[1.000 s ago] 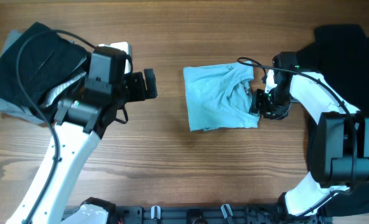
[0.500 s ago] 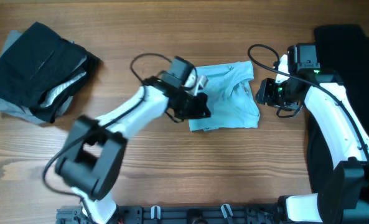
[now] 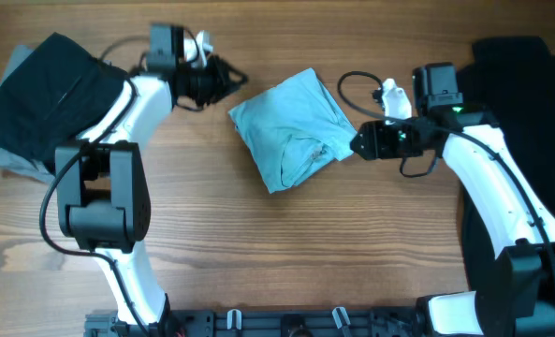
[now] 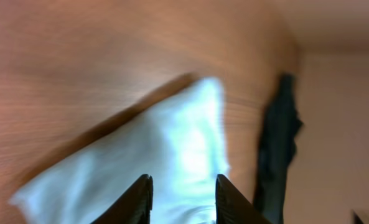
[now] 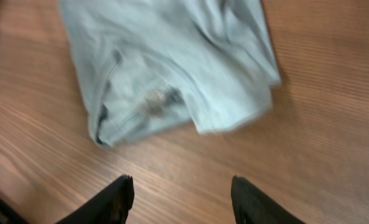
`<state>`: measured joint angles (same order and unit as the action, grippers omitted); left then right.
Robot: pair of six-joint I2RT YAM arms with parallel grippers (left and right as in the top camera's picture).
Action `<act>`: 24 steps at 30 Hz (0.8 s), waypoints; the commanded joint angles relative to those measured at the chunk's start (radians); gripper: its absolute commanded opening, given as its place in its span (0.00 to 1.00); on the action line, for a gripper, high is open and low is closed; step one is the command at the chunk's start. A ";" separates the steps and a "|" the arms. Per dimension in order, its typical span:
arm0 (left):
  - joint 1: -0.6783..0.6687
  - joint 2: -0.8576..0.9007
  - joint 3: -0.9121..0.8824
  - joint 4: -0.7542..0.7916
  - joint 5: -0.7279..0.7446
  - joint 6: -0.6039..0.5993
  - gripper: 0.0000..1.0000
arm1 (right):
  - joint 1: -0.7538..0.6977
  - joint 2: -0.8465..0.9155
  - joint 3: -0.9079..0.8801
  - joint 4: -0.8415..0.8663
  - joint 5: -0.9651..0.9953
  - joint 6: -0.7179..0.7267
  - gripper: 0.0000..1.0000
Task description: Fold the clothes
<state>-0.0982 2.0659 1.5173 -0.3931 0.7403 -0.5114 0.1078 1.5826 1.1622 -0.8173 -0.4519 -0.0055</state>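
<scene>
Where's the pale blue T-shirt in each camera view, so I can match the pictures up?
Overhead: the pale blue T-shirt lies folded near the middle of the picture, turned at an angle.
Left wrist: it is a blurred pale patch running from the lower left to the centre.
Right wrist: it fills most of the upper half.
Shared landmark: the wooden table lies under it in all three views.

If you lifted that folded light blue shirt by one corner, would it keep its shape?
Probably not: the blue shirt lies in soft, wrinkled layers, so the fold would likely fall open. It sits thin and flat on the table, so it is likely light. Pushed, it might bunch rather than slide whole, given its loose edges.
</scene>
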 commanded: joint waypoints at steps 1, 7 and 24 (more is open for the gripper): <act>-0.029 -0.050 0.084 -0.182 0.119 0.150 0.49 | 0.006 0.009 0.014 0.109 0.023 0.119 0.50; -0.065 -0.052 0.070 -0.556 -0.017 0.251 0.93 | 0.007 0.234 0.006 0.311 -0.126 -0.029 0.09; -0.151 -0.050 -0.453 0.052 -0.002 -0.026 1.00 | 0.003 0.488 0.006 0.412 -0.221 0.424 0.08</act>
<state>-0.2165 1.9873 1.1511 -0.4126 0.7834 -0.4480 0.1116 2.0560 1.1679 -0.3954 -0.7349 0.4015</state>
